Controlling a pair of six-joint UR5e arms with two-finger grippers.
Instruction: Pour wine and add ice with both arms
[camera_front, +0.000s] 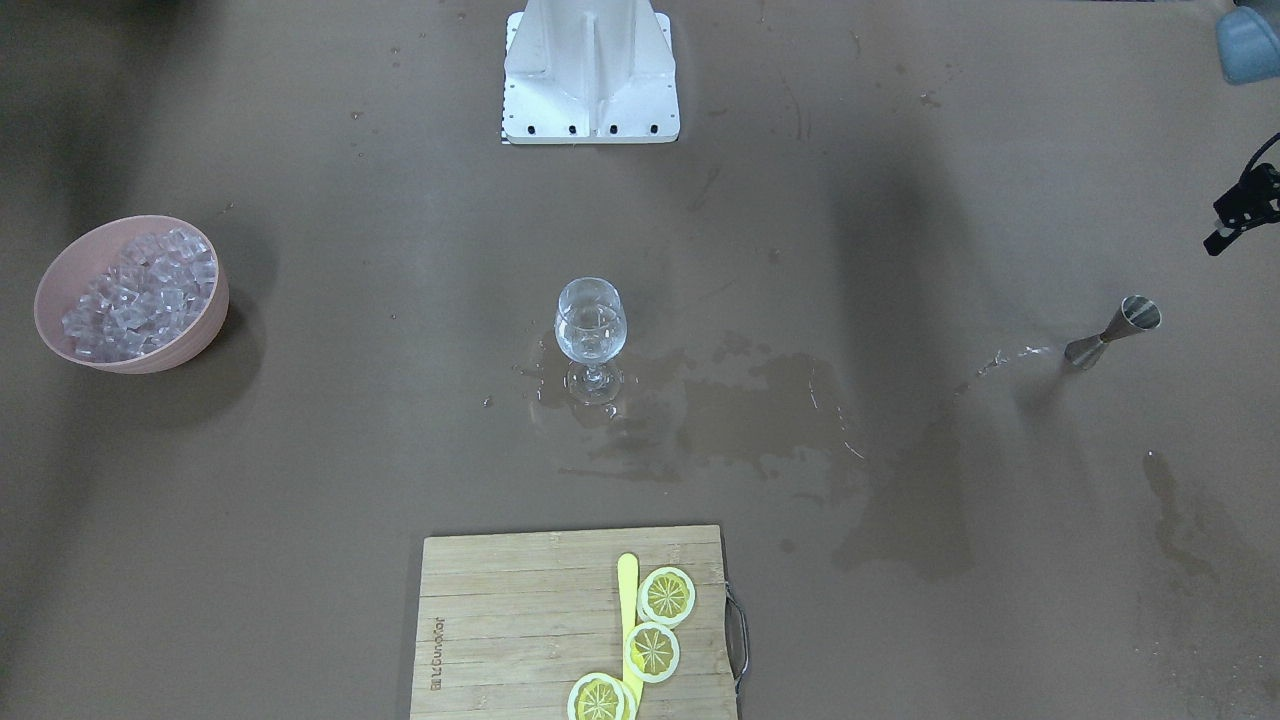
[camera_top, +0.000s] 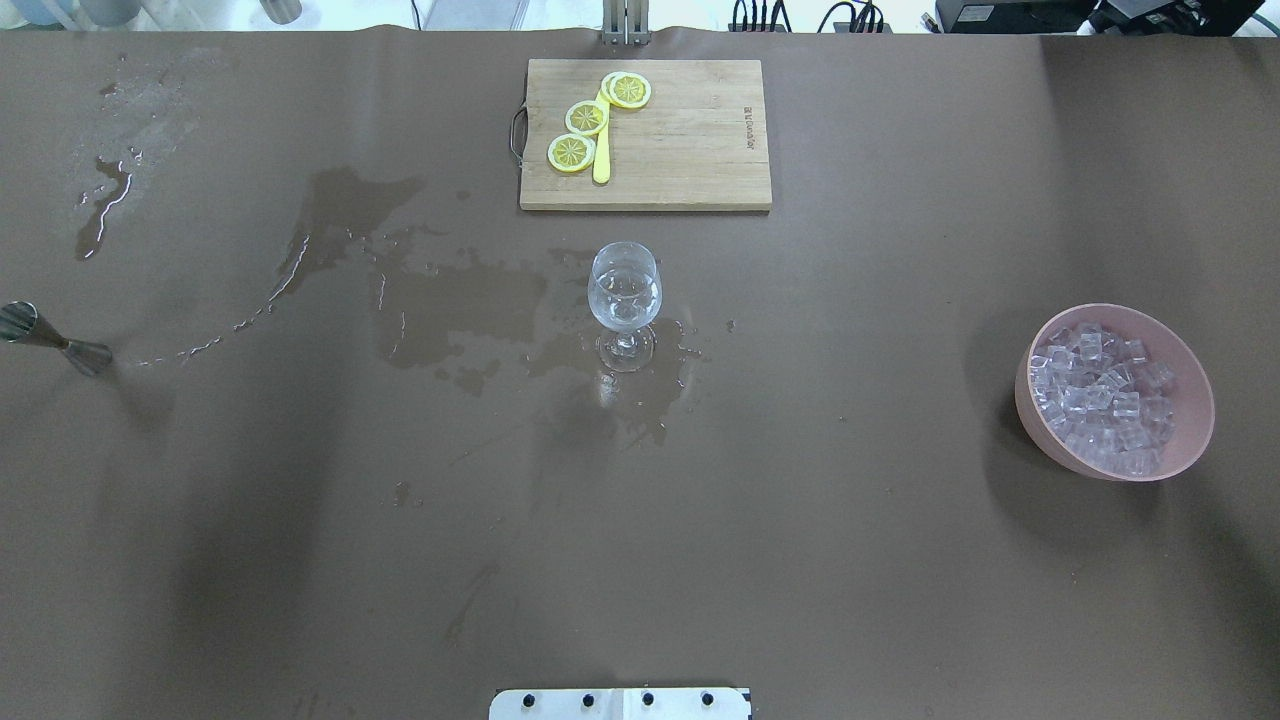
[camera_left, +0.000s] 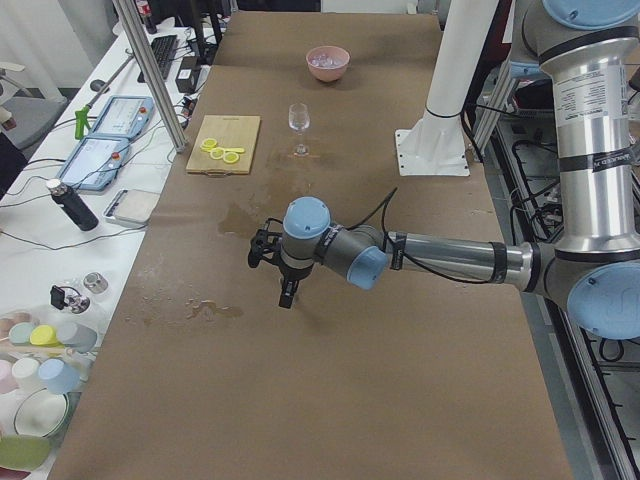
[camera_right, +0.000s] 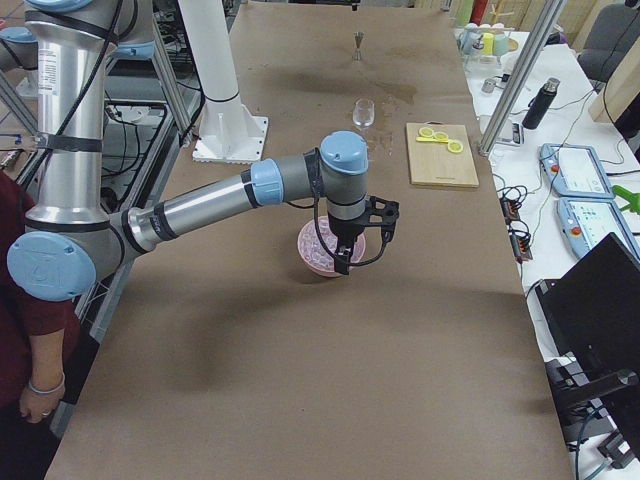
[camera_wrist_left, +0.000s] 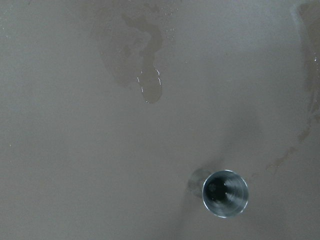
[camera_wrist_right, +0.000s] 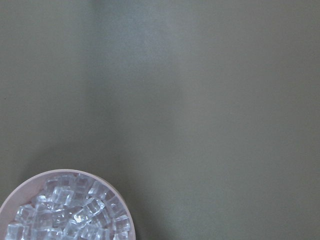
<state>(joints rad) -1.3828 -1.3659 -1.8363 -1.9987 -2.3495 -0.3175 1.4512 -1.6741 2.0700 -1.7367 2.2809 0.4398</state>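
wine (camera_front: 590, 342) is sitting in the centre-frame glass (camera_front: 588, 286); right gripper (camera_right: 343, 265) is hovering by ice (camera_front: 140, 295) to fetch it, left gripper (camera_left: 287, 298) aside, both claws spread wide.

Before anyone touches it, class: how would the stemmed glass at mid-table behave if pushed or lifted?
The wine glass probably tips easily: a wide bowl holding the wine sits on a thin stem and small foot. Its foot stands in a puddle, so it may slide when pushed and feel slippery. It looks thin and clear, so likely fragile.
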